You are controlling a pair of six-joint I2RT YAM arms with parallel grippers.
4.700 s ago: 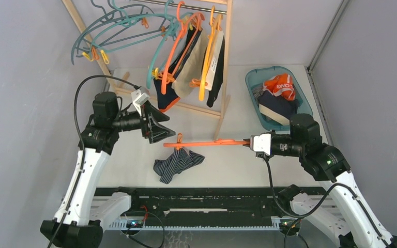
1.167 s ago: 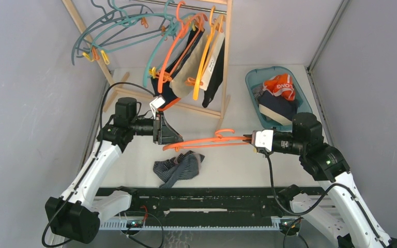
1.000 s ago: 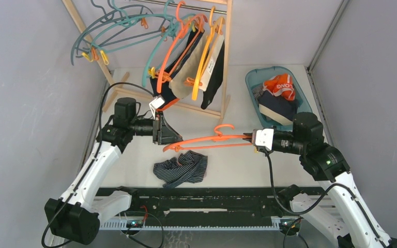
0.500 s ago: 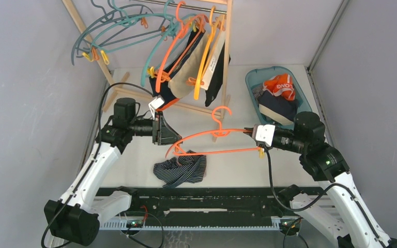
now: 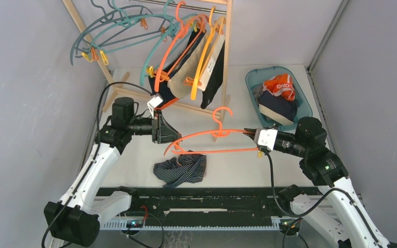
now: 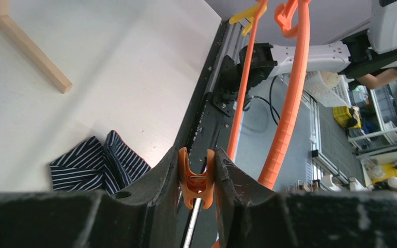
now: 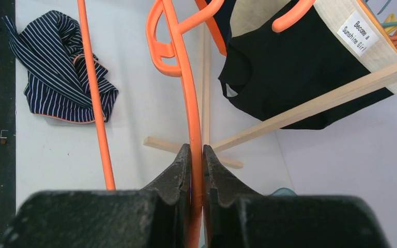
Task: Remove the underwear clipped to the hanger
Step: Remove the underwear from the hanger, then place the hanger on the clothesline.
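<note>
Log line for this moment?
left gripper: shut on clip | right gripper: shut on orange hanger | striped underwear: lying on table

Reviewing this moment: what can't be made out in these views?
- Top view: the left claw's own body hides its grip on the clip of the hanger.
- Left wrist view: claw fingers cover the clip's lower half.
- Top view: pieces in the basket overlap; count unclear.
- Right wrist view: black underwear cut off by the top edge.

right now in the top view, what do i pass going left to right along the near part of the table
left arm → striped briefs → right arm; hanger skipped, it overlaps the briefs
</note>
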